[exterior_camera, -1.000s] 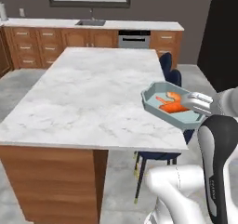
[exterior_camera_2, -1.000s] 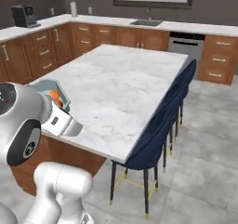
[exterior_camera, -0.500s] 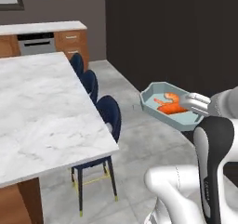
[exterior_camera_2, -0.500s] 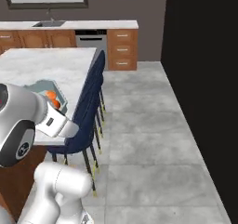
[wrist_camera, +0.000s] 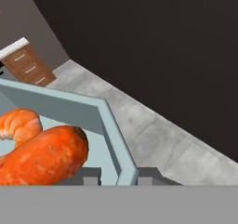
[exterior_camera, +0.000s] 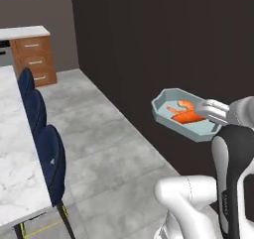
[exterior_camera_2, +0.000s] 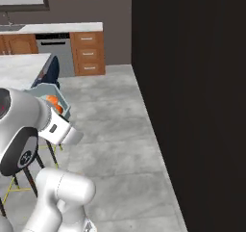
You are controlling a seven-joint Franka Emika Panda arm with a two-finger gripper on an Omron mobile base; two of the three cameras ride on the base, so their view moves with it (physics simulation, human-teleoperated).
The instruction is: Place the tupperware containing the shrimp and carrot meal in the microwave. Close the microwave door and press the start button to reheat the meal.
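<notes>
The pale blue-grey tupperware (exterior_camera: 184, 115) hangs in the air above the floor, held level by its rim. Inside lies the shrimp and carrot meal (exterior_camera: 184, 113), an orange curled shrimp beside an orange carrot chunk. My gripper (exterior_camera: 207, 110) is shut on the tray's right rim. In the hand view the rim (wrist_camera: 116, 139) runs between the two fingertips of the gripper (wrist_camera: 119, 179), with the carrot chunk (wrist_camera: 44, 155) and shrimp (wrist_camera: 16, 123) close up. In the right base view the tupperware (exterior_camera_2: 49, 93) peeks out behind my arm. The microwave and its door are out of view.
A tall, very dark wall panel (exterior_camera: 173, 34) stands straight ahead and to the right. Blue stools (exterior_camera: 49, 153) line the marble island (exterior_camera: 12, 149) at the left. Wooden drawers (exterior_camera: 34, 59) stand at the far wall. Grey tiled floor (exterior_camera: 99, 134) lies between them.
The whole picture has swung as the base turned: the island slid off to the left and the dark wall came in ahead. The tupperware stays in the shut gripper.
</notes>
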